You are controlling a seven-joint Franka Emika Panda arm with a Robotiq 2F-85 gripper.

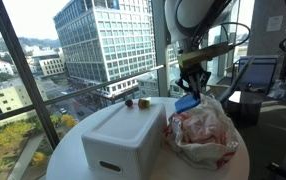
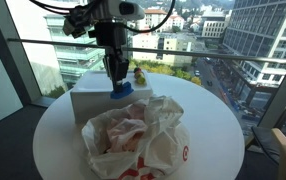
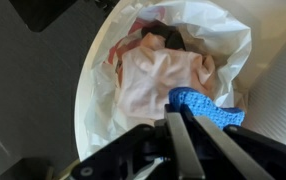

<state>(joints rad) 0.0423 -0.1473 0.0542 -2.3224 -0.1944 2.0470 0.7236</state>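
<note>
My gripper (image 1: pixel 191 88) is shut on a blue sponge (image 1: pixel 186 102) and holds it above the round white table (image 1: pixel 68 150), between a white box and a white plastic bag. In an exterior view the gripper (image 2: pixel 116 80) holds the sponge (image 2: pixel 120 90) just in front of the white box (image 2: pixel 88 98). In the wrist view the fingers (image 3: pixel 183 120) pinch the sponge (image 3: pixel 208 105) over the open plastic bag (image 3: pixel 158 70), which holds pinkish cloth.
The white box (image 1: pixel 123 140) with a handle slot stands on the table's left side. Two small objects (image 1: pixel 136 101) sit on top of the white box at its far end. The crumpled plastic bag (image 2: pixel 138 140) lies at the front. Chairs (image 1: pixel 253 80) stand beside the table.
</note>
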